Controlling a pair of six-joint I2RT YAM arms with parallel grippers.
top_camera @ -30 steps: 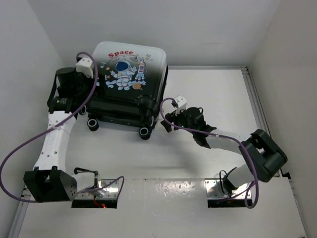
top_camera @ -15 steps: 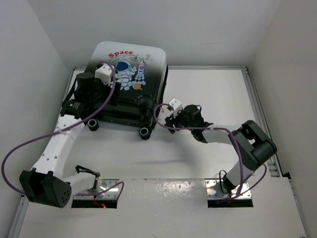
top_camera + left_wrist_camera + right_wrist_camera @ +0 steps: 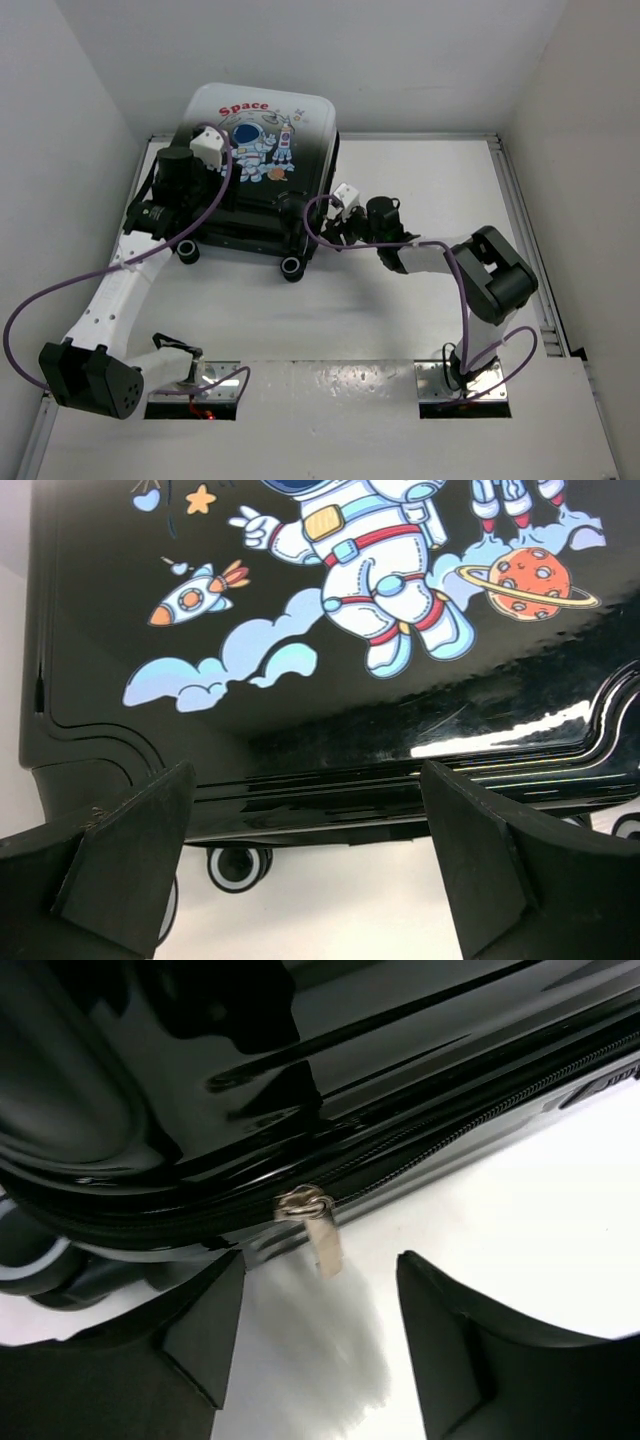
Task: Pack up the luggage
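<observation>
The luggage lies flat at the back left of the table, closed, its astronaut and "Space" print facing up. My left gripper is open over its near left part; the left wrist view shows the print and a black caster between the fingers. My right gripper is open at the suitcase's near right side. In the right wrist view a metal zipper pull hangs from the zipper line, just beyond the open fingers, untouched.
Black casters stick out from the suitcase's near edge. White walls close the table on the left, back and right. A metal rail runs along the right edge.
My left gripper has shifted a little right, still over the suitcase's near left part. My right gripper has moved left up to the suitcase's side, by the zipper pull.
</observation>
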